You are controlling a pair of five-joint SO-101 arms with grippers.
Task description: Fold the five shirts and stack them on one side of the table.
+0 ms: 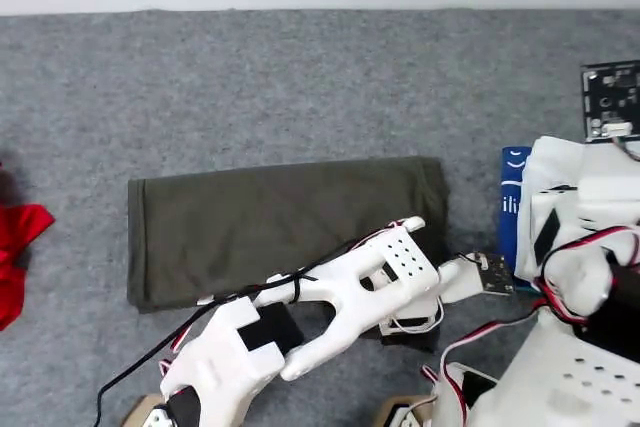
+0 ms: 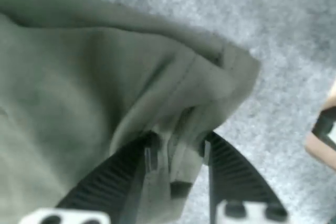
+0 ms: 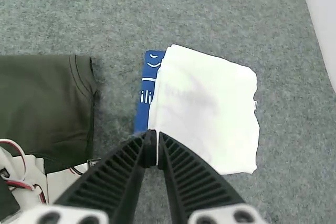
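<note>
- Left gripper [image 2: 178, 148] is part open around the olive shirt [image 1: 270, 217] at its near right corner, fabric bunched between the jaws.
- From that corner the shirt lies as a long strip running leftward, so the fold likely travels that way.
- Right gripper [image 3: 156, 142], pinched closed on nothing, hovers by the white shirt [image 3: 210, 108], which is stacked on the blue shirt [image 3: 149, 72].

Four shirts show: olive shirt [image 1: 270, 222], red shirt [image 1: 15, 247], white shirt [image 3: 210, 103], blue shirt [image 3: 149, 77]; also two arms [image 1: 340, 292].
</note>
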